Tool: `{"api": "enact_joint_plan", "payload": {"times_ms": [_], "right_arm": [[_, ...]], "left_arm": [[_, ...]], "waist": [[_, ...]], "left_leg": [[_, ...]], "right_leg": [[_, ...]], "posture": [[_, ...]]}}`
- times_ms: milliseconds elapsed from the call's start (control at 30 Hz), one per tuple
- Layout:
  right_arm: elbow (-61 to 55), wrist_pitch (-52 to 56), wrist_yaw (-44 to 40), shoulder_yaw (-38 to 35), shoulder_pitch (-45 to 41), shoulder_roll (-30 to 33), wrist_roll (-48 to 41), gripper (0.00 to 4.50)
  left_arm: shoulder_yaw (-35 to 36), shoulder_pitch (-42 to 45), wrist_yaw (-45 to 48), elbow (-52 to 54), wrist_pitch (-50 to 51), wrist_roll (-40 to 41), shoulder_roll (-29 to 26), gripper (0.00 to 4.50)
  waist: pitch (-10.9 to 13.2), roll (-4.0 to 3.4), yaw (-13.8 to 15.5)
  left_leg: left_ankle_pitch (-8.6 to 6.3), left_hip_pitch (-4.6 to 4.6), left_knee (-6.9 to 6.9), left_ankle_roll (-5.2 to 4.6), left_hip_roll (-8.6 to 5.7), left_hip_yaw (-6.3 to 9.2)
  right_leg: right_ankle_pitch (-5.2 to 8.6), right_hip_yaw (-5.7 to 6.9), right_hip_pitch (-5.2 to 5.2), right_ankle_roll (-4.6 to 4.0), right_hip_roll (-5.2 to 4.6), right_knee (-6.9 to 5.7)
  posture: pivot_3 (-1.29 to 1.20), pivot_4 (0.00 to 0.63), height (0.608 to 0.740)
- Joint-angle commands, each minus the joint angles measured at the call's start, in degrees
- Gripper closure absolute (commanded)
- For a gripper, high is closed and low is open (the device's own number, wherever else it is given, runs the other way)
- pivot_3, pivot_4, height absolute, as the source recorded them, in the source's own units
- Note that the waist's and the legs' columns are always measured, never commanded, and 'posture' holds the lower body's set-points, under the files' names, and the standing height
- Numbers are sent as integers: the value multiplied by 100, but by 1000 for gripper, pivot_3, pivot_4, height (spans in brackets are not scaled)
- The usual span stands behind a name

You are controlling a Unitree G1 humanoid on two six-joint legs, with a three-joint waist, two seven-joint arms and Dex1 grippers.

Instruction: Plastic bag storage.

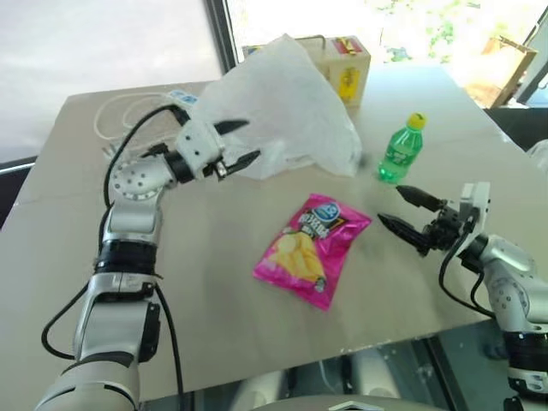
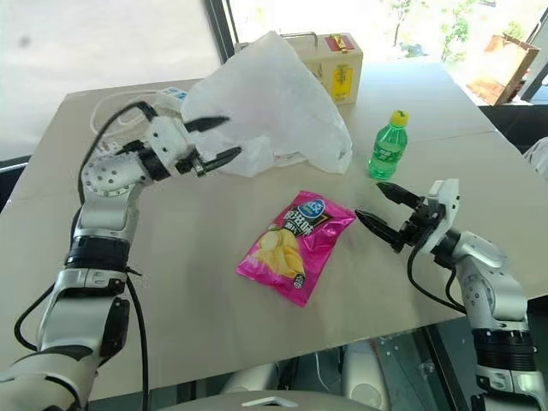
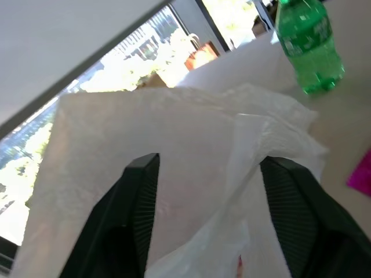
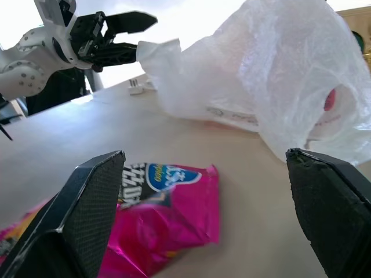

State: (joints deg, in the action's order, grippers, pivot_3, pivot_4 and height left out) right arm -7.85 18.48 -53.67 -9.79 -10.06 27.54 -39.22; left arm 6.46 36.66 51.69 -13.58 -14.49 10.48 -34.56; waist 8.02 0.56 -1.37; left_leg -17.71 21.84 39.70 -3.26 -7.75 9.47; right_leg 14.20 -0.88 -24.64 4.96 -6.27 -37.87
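Pale beige table (image 1: pixel 214 300) by the windows. Lying on it: white plastic bag (image 1: pixel 282 103) heaped toward the far side, pink chips packet (image 1: pixel 312 248) flat near the middle, green bottle (image 1: pixel 401 147) upright to the right of the bag, yellow box (image 1: pixel 349 73) behind the bag, white cable (image 1: pixel 120 116) coiled at the far left.

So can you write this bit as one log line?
left gripper: open at plastic bag | right gripper: open, empty | chips packet: flat on table

Perhaps an office or lab: bare table (image 1: pixel 214 282) beside large windows (image 1: pixel 120 51).
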Motion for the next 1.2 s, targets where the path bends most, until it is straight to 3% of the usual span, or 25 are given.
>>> {"api": "enact_joint_plan", "payload": {"times_ms": [33,167,467,567,733,967,1200], "right_arm": [[-408,830,612,-104,-61,-90,-565,0],[-416,1615,1274,-98,-211,-101,-718,0],[-56,2681,1427,-147,-468,119,-915,0],[24,3078,1605,-217,-496,23,-1124,0],[299,2958,1586,-100,-634,-82,-886,0],[413,2750,1499,-98,-719,-133,-705,0],[166,2728,1546,-136,-451,-219,-720,0]], "left_arm": [[332,-496,-248,1266,765,563,-134,26],[387,-1340,-391,2226,1528,836,-210,26],[185,-2483,-877,3229,2153,653,-86,26],[193,-2460,-1163,3249,2016,498,26,26],[-501,-2139,-1036,2810,1192,-480,-173,26],[-912,-2021,-689,3057,2362,437,283,26],[-1345,-1824,-796,2477,2137,-191,368,26]], "waist": [[-1,0,-9],[-5,-4,-50],[-6,-5,-8],[-7,-6,38],[-8,-4,68],[-12,-6,44],[-12,-7,50]], "left_leg": [[0,-1,0,0,0,0],[0,-8,-7,0,0,-5],[0,-16,-14,1,1,-12],[0,-17,-18,1,3,-13],[0,-20,-18,1,3,-25],[0,-18,-20,0,3,-24],[0,-20,-23,0,4,-30]], "right_leg": [[0,0,0,0,0,-1],[0,-4,3,0,0,-2],[-1,-6,10,-2,3,4],[-1,-7,10,-2,2,5],[-1,-14,10,-3,1,4],[-2,-13,8,-3,-5,5],[-2,-15,4,-3,-14,3]], "posture": [[0,150,740],[0,150,740],[0,150,740],[0,150,740],[0,150,740],[0,150,740],[0,150,740]]}}
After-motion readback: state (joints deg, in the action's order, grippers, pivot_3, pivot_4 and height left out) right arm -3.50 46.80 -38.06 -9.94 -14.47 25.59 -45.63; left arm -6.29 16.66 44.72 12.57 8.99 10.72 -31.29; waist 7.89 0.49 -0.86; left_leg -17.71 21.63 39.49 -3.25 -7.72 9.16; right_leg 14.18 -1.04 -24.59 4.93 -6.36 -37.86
